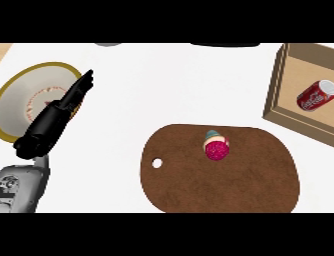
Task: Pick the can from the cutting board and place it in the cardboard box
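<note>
Over at the right side of the counter [170, 85], the can [317, 95] lies on its side inside the box [277, 85], tilted, its top toward the upper right and well apart from the board [222, 190]. By my reading the placing is done, and what's left is only to finish cleanly. My left hand [55, 117] shows at the left, above the plate [7, 95], fingers straight and together, holding nothing. My right hand is out of view, so I can't speak for it. On the board sits only a small pink and teal thing [216, 146] that I can't identify; I'd leave it alone. To close out well, I'd route any arm movement slowly and wide of the box wall so the can isn't nudged or rolled. I'd also lift the left hand straight up before swinging it sideways, clear of the plate rim.
</note>
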Available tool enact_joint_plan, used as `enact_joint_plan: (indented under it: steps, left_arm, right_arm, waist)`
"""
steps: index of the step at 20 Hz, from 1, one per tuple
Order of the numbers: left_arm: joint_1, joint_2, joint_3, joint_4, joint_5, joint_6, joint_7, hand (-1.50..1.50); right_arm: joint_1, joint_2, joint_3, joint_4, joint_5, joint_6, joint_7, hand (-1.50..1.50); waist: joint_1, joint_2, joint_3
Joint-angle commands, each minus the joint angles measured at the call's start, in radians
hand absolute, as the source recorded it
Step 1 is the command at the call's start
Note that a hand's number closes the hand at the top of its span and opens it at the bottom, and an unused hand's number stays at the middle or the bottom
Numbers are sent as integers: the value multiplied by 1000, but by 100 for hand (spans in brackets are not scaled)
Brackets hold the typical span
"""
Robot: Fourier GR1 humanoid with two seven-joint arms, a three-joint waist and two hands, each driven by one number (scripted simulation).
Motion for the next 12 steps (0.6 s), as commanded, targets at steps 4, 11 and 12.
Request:
enact_joint_plan:
  steps: [4, 11, 12]
  left_arm:
    - [7, 2, 1, -25, 8, -7, 18, 0]
    - [-19, 1, -4, -1, -3, -10, -4, 0]
    - [9, -18, -12, -11, -15, 13, -4, 0]
  right_arm:
    - [-96, 44, -307, 214, -339, 235, 96, -150]
    - [-142, -91, -442, 332, -458, 242, 285, -150]
    - [-115, -106, -451, 332, -468, 266, 265, -150]
  waist:
    - [2, -6, 1]
    - [14, 15, 2]
    - [14, 14, 2]
